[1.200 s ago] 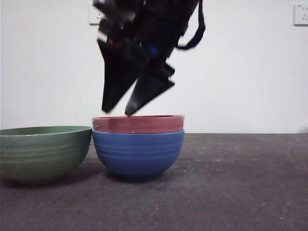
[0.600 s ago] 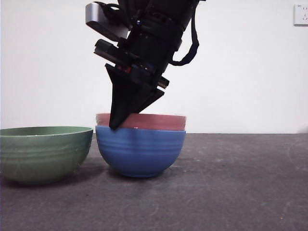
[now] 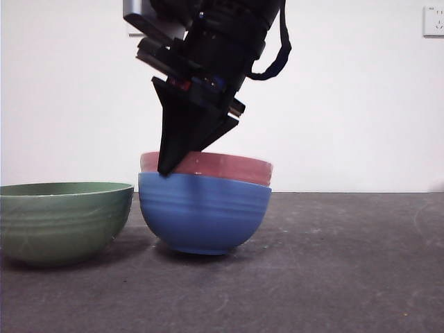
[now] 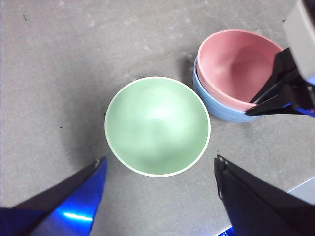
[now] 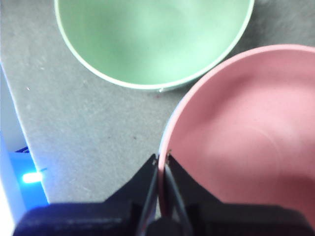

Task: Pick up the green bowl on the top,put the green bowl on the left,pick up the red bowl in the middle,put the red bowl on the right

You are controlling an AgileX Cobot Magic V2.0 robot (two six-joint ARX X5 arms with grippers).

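Note:
The red bowl (image 3: 222, 166) sits nested in a blue ribbed bowl (image 3: 205, 211) at the middle of the table. My right gripper (image 3: 166, 170) comes down from above and is shut on the red bowl's left rim, one jaw inside and one outside, as the right wrist view (image 5: 161, 160) shows. The red bowl (image 5: 246, 132) is tilted, its gripped side higher. The green bowl (image 3: 62, 218) stands upright on the table at the left, just beside the blue bowl. My left gripper (image 4: 160, 159) is open and empty, high above the green bowl (image 4: 157, 125).
The blue bowl (image 4: 216, 110) leans a little under the red bowl (image 4: 236, 66). The dark table (image 3: 347, 263) stretches bare to the right of the bowls. A white wall with sockets (image 3: 433, 21) stands behind.
My right gripper came down, shut on the red bowl's left rim and has risen slightly. The red bowl's gripped side lifted and the blue bowl tipped a little.

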